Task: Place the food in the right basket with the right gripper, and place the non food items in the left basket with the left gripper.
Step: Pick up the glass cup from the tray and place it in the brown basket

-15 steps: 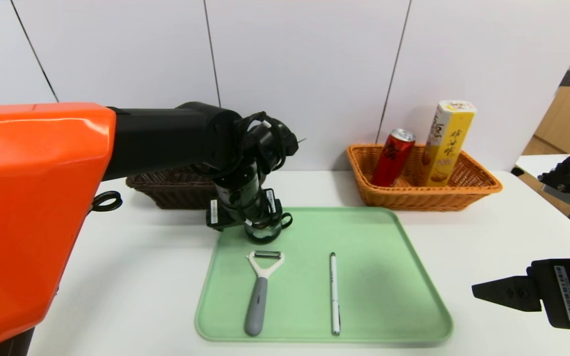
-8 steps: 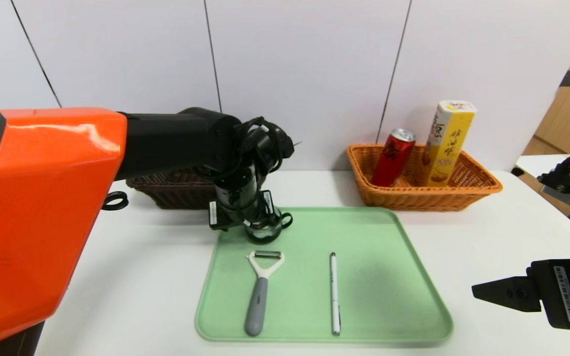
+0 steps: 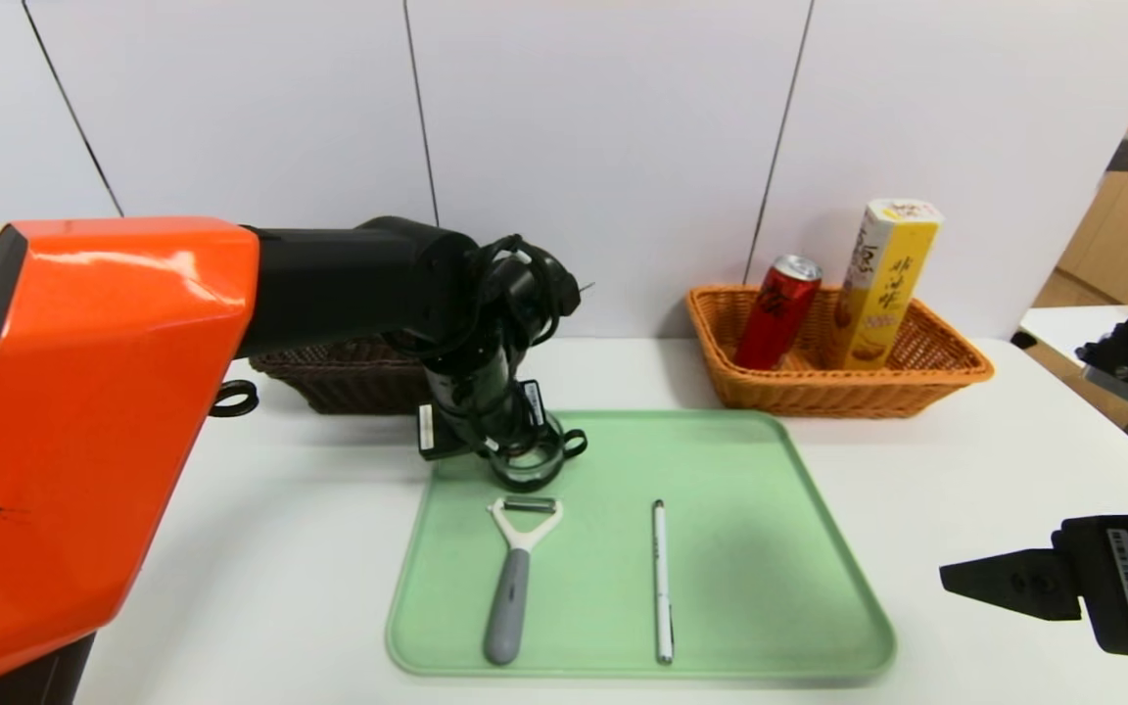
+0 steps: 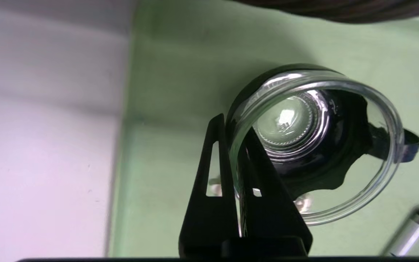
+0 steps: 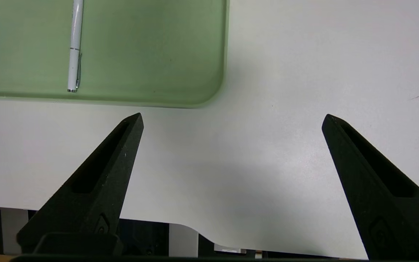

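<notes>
Jaws astride glass cup [image 4: 315,145] wall

Even, bright overhead light fills my head view; my orange arm shell [image 3: 84,431] carries a broad glare patch. Soft shadows pool on the green tray [image 3: 770,587] and on the white table [image 5: 267,174] beneath my right gripper [image 5: 231,120]. In my left wrist view the glass cup [image 4: 340,203] rim glints sharply (the pen tip [image 4: 409,229] nearby is blurred).
</notes>
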Robot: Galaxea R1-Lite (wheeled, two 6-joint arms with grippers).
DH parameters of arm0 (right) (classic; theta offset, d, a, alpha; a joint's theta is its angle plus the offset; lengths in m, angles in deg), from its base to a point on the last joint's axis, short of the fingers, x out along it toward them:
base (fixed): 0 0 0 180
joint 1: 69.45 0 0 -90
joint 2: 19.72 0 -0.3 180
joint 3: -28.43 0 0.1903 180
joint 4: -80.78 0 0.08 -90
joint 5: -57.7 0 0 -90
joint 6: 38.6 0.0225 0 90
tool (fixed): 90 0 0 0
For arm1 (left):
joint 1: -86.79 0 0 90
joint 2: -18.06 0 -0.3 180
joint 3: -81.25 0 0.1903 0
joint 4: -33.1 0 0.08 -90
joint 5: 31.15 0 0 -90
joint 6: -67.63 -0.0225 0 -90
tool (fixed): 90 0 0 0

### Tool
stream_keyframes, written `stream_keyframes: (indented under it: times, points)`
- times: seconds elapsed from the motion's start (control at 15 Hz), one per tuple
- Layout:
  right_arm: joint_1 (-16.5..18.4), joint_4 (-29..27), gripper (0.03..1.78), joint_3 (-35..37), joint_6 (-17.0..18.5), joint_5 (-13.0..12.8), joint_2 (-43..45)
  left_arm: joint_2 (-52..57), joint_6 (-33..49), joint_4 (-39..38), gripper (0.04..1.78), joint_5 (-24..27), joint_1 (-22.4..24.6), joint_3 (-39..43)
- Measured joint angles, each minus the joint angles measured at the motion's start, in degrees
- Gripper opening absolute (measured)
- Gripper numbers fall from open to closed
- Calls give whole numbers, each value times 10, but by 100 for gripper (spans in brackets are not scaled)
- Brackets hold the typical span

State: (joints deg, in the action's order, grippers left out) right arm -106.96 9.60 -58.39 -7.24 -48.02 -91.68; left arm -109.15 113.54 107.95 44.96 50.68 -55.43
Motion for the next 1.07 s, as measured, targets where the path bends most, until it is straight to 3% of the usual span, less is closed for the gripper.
stream_keyframes:
  times: [0.27,0.4,0.73,0.87,1.07]
  points:
    - [0,0,170,1,-3,0,7,3,-2,-6,10,17,0,0]
    - [0,0,170,7,-2,0,10,16,-2,-31,10,55,-1,1]
    - [0,0,170,15,-2,0,16,116,-1,-134,10,258,1,0]
    - [1,0,170,16,-3,0,16,167,6,-192,10,311,6,0]
    - [3,0,170,20,-3,0,18,225,11,-256,10,282,60,0]
